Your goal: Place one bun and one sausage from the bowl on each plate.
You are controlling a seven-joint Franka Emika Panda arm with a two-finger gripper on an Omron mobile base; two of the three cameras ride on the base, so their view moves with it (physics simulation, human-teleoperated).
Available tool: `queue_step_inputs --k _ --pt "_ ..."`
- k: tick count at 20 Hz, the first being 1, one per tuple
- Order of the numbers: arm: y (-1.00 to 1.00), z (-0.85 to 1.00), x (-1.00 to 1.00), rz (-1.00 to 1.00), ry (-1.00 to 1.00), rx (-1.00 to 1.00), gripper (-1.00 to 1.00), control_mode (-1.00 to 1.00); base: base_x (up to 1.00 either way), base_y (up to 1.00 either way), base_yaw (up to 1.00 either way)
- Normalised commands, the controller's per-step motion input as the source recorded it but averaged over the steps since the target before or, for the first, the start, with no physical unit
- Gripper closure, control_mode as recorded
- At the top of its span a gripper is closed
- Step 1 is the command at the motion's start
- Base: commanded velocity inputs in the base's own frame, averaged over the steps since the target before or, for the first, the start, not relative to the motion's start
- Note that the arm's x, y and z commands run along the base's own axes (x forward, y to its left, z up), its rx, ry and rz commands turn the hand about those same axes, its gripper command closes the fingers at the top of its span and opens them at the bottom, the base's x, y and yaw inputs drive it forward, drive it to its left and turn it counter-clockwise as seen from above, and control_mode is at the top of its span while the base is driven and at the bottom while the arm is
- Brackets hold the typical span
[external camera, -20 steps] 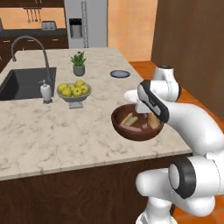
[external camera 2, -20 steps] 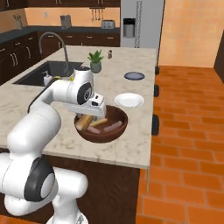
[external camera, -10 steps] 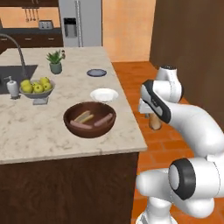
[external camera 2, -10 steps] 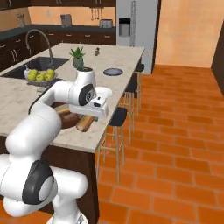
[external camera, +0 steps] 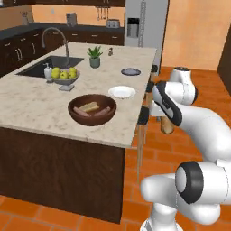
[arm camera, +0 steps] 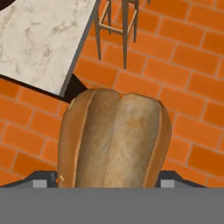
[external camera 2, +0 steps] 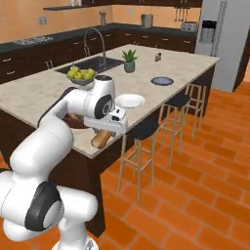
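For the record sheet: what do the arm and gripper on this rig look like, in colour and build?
A single glossy white arm of rounded, bulbous links, with dark grey-black rings and caps at the joints. The hand is a white boxy block with a dark face; the gripper has two small dark fingers. No loose cables or printed markings can be made out.

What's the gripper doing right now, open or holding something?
Gripper: closed on a bun, held out past the counter's edge over the floor.
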Motion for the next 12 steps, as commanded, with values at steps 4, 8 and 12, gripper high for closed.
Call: queue_step_inputs --k 4,8,12 --pt "0.0 0.0 0.0 0.0 0.0 0.0 1.0 1.0 0.0 -0.85 0.7" --pt "0.0 0.0 0.0 0.0 0.0 0.0 1.0 1.0 0.0 -0.84 0.71" --pt "0.0 0.0 0.0 0.0 0.0 0.0 1.0 1.0 0.0 -0.81 0.7"
